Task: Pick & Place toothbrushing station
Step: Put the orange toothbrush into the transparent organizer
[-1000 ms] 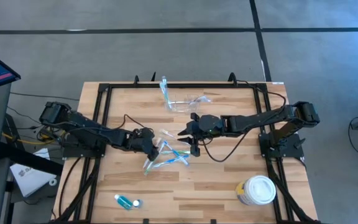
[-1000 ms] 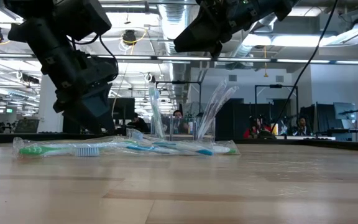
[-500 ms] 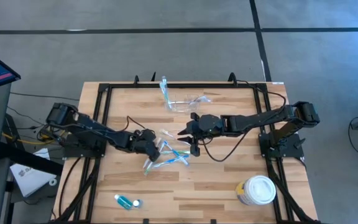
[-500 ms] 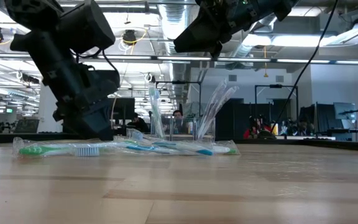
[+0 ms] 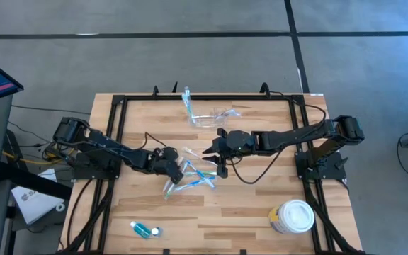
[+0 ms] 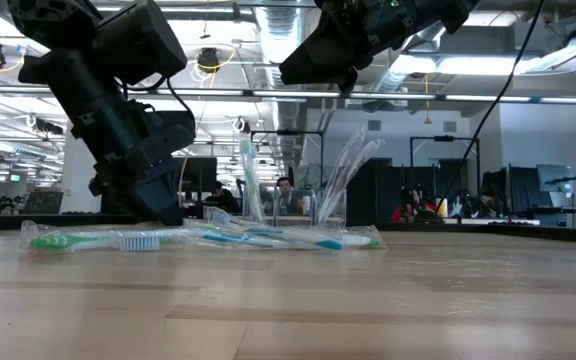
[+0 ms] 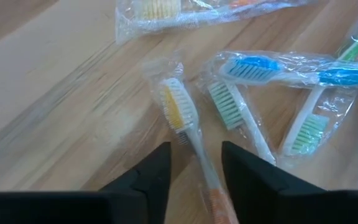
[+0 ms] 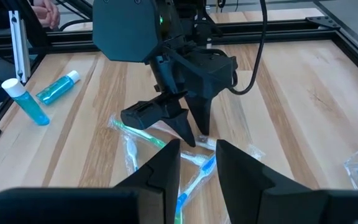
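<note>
The clear plastic toothbrushing station (image 5: pixel 215 116) stands near the table's far edge with a wrapped brush (image 5: pixel 188 101) upright in it; it also shows in the low view (image 6: pixel 290 205). Several wrapped toothbrushes (image 5: pixel 193 176) lie flat mid-table. My left gripper (image 5: pixel 178 168) is open and low over them. Its fingers (image 7: pixel 160 174) stand on either side of the handle of a yellow-bristled brush (image 7: pixel 179 106); I cannot tell whether they touch it. My right gripper (image 5: pixel 213 152) is open and empty, raised above the pile's far right side (image 6: pixel 333 70).
A round white-lidded tub (image 5: pixel 292 216) stands near the front right corner. A small blue bottle (image 5: pixel 145 229) lies near the front left. Black frame rails (image 5: pixel 119 113) run around the table's edges. Bare wood lies between the pile and the front edge.
My left gripper has come down toward the wrapped toothbrushes and a little toward the table's right edge, its fingertips now close to the table. My right gripper and the brushes have kept still.
</note>
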You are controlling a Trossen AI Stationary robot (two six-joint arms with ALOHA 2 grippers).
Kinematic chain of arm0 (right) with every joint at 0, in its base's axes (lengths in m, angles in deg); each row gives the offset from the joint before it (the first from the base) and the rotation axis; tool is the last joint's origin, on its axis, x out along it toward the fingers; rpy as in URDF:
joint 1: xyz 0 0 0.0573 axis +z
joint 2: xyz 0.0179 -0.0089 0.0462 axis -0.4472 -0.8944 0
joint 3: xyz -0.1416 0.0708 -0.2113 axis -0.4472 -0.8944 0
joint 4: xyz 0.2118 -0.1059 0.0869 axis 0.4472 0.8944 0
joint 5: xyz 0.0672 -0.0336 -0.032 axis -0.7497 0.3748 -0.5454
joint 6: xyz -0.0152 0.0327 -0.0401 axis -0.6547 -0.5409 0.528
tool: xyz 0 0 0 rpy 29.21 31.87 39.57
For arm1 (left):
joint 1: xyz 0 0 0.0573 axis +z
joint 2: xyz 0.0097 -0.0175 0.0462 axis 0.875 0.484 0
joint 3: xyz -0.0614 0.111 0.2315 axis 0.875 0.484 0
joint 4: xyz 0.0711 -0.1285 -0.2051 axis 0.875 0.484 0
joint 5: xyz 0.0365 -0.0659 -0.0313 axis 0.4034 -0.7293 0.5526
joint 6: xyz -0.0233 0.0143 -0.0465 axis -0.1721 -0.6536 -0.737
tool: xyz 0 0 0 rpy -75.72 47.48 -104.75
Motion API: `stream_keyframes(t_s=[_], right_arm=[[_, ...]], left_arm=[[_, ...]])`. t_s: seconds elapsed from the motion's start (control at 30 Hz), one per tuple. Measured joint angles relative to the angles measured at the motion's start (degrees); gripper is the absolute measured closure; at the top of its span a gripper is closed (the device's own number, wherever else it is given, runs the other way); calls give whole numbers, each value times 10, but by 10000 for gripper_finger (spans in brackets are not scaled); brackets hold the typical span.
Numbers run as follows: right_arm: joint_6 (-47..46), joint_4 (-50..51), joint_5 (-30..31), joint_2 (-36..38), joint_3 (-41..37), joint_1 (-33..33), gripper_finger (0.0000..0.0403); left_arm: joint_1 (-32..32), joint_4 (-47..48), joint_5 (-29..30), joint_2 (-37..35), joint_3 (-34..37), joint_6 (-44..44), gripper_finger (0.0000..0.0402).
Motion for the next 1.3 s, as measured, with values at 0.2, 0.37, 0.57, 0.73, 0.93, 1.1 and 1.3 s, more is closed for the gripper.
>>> stream_keyframes(t_s=[0.2, 0.37, 0.57, 0.73, 0.93, 1.1, 1.3], right_arm=[[0, 0, 0, 0, 0, 0, 307], [0, 0, 0, 0, 0, 0, 307], [0, 0, 0, 0, 0, 0, 307], [0, 3, 0, 0, 0, 0, 307], [0, 3, 0, 0, 0, 0, 307], [0, 2, 0, 0, 0, 0, 307], [0, 2, 0, 0, 0, 0, 307]], left_arm=[[0, -4, 0, 0, 0, 0, 346], [0, -6, 0, 0, 0, 0, 396], [0, -9, 8, -10, 0, 0, 401], [-2, -6, 33, -47, 0, 5, 401], [-7, -9, 85, -102, -1, 28, 401], [-7, -12, 131, -142, -1, 56, 401], [-6, -32, 173, -165, -1, 91, 401]])
